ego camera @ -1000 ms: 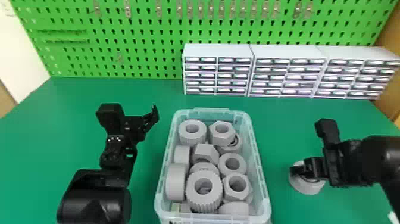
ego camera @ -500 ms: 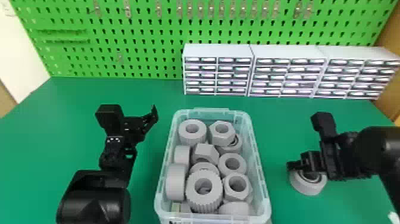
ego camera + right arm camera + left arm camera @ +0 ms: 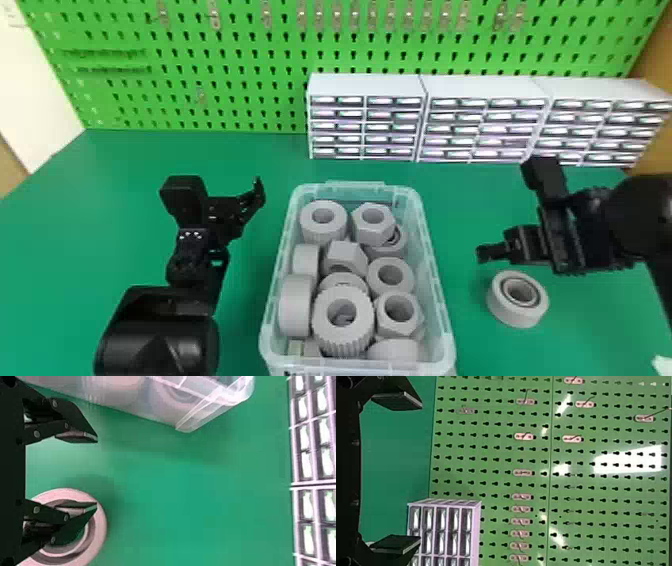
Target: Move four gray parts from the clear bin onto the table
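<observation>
The clear bin (image 3: 434, 240) holds several gray parts, among them a ridged ring (image 3: 343, 320) and a hex nut (image 3: 373, 222). One gray ring (image 3: 517, 299) lies flat on the green table, right of the bin. My right gripper (image 3: 487, 254) is above and just behind that ring, open with nothing held; in the right wrist view my right gripper (image 3: 96, 473) has one finger overlapping the ring (image 3: 99, 534). Left of the bin, my left gripper (image 3: 225, 192) is parked above the table; in the left wrist view my left gripper (image 3: 420, 473) stands open, holding nothing.
Three white drawer cabinets (image 3: 367, 86) stand at the back of the table, against the green pegboard (image 3: 240, 65). A small white object (image 3: 662, 366) pokes in at the lower right corner. Green table surface (image 3: 470, 200) lies between the bin and the right arm.
My right gripper has risen and moved back and slightly left, off the gray ring, which is now uncovered on the table. The left arm has kept still.
</observation>
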